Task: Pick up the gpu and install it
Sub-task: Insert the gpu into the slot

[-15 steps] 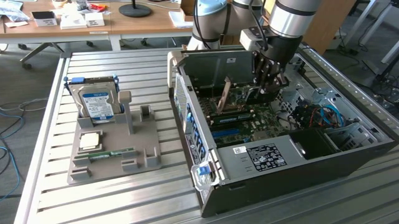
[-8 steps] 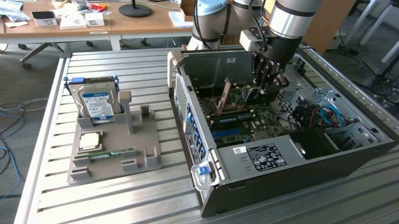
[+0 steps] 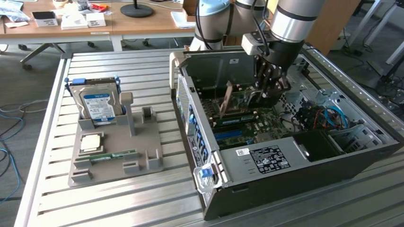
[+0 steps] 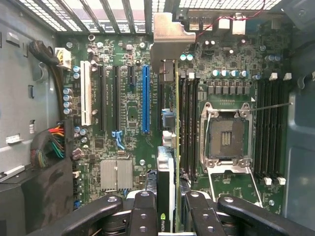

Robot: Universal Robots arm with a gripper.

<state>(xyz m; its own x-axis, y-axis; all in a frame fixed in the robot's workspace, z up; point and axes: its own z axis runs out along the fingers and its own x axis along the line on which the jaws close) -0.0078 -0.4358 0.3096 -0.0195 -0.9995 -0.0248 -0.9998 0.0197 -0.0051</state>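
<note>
Inside an open computer case (image 3: 284,179) lying on its side on a slatted metal desk (image 3: 126,203), a robot arm's claw (image 4: 172,216) is clamped on the gpu (image 4: 166,187), its dark fingers (image 4: 145,214) pressed to both faces of the card. The wrist view looks along the card edge-on, taking in its black face, a thin line of green board and a small logo near the grip. The silver end bracket (image 4: 170,37) stands at the far end, against the vented back wall of the case. The card hangs upright over the green motherboard (image 4: 128,113), just beside the long blue slot (image 4: 145,98) and between that slot and a bank of black memory slots (image 4: 189,123). An empty processor socket (image 4: 226,135) lies farther along the board. Whether the card's lower edge touches the board cannot be told. In the exterior view the arm reaches down into the case from above. Well apart, toward the exterior view's left, a grey holder (image 3: 145,161) on the desk carries a hard drive (image 3: 101,101) with a blue-white label standing on end, a square chip (image 3: 92,142) and a narrow green memory stick (image 3: 113,156)
</note>
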